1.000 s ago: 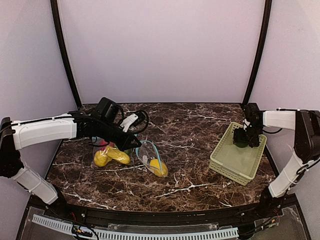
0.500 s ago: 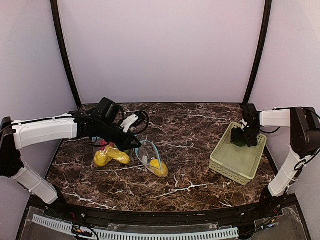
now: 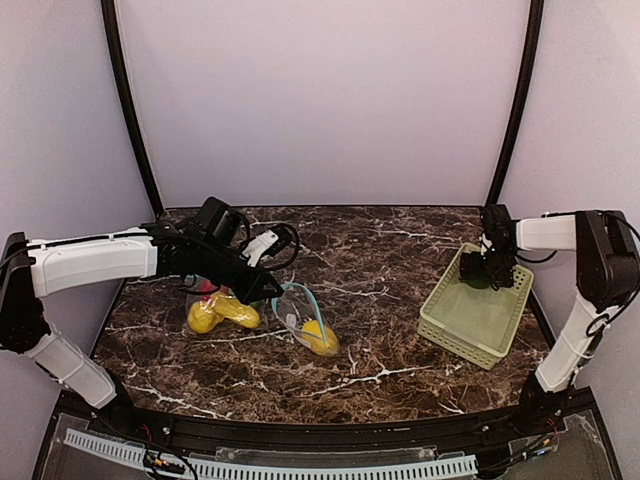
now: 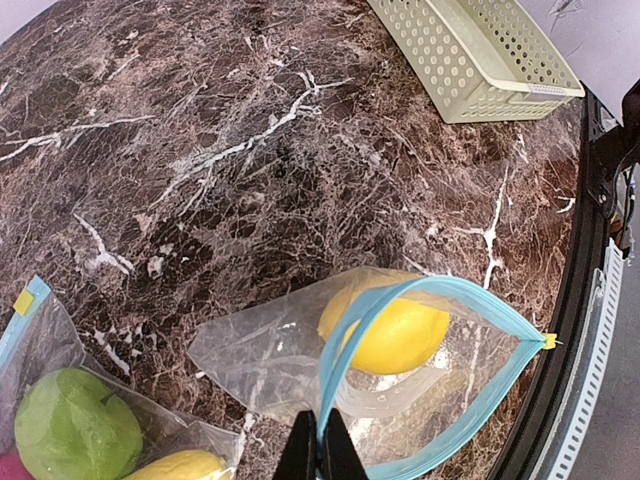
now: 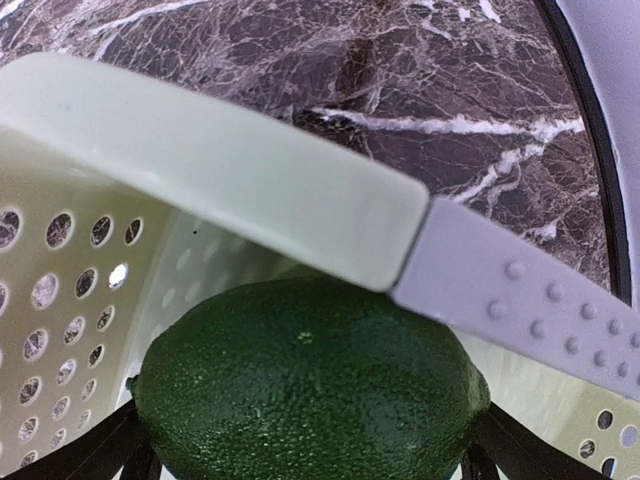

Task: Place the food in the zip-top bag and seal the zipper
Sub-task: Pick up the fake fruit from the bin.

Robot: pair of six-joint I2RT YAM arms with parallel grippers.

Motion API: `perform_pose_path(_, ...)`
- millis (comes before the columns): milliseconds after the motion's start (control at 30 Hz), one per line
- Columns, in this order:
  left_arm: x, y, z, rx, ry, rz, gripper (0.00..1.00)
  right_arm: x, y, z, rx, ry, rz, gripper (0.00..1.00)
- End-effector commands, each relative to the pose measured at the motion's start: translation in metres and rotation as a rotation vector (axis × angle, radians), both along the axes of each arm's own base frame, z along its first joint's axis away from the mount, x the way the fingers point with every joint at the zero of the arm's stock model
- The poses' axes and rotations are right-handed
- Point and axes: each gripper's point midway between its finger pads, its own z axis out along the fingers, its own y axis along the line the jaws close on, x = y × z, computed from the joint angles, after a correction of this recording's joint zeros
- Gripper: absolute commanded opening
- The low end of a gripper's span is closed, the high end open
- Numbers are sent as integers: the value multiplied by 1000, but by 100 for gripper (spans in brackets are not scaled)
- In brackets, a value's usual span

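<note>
On the left little has changed over the last second: the left gripper (image 3: 272,292) stays pinched shut on the blue zipper edge of the zip-top bag (image 4: 260,350), holding its mouth lifted and open above the marble table (image 3: 380,260). The yellow fruit (image 4: 385,325) lying inside that bag has slid only a touch toward the near edge. Just left of it, a second clear bag (image 4: 40,340) lies where it was. It holds the light green ball (image 4: 75,435) and the yellow pieces (image 3: 220,312), with the red ball (image 3: 205,288) half covered by the left arm and its cables. The middle of the table between the bags and the basket shows only veined stone. On the right the change is plainer. The right gripper (image 3: 487,270) has crept leftward and a little farther back into the far corner of the pale green basket (image 3: 450,335), and the forearm has swung in with it. Its fingers (image 5: 105,452) now stand wide, one on each side of the dark green fruit (image 5: 310,390), which rests on the basket floor. Whether they touch its skin cannot be told. From above, the gripper hides the fruit almost entirely. In the right wrist view the basket's rim crosses just beyond the fruit, with a paler studded strip continuing from it.
</note>
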Motion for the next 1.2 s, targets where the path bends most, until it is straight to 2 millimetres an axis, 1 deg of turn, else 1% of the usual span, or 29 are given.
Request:
perform_pose_path(0,-3,2,-1,14,14,-13,1,11,-9,5,-35,-35,-34,98)
perform_pose_path(67,-3,2,0,13,13,-16,1,13,-9,6,-39,-40,-27,97)
perform_pose_path(167,-4,2,0,12,15,-16,1,12,-10,6,-44,-41,-24,92)
perform_pose_path(333,-4,2,0,11,16,-18,1,4,-6,17,-30,-69,-12,84)
perform_pose_path(400,-4,1,-1,11,17,-19,1,-4,-3,25,-27,-77,-9,84)
perform_pose_path(500,-4,2,-1,12,19,-20,1,-21,2,41,-29,-93,-4,84)
perform_pose_path(633,-5,1,-1,6,24,-26,1,-46,10,70,-3,-143,13,84)
perform_pose_path(700,-6,0,0,1,27,-28,1,-56,15,82,18,-172,34,84)
perform_pose_path(767,-7,-1,0,-3,33,-31,1,-64,16,88,24,-187,45,85)
perform_pose_path(833,-8,-2,-1,-7,42,-33,1,-66,12,86,-2,-175,40,89)
perform_pose_path(933,-10,-3,-3,-12,56,-38,1,-60,5,78,-39,-136,27,92)
perform_pose_path(1000,-11,-4,-4,-15,62,-40,1,-52,2,73,-42,-124,19,92)
perform_pose_path(1167,-12,-4,-6,-11,71,-45,1,-28,-12,55,-30,-95,-5,92)
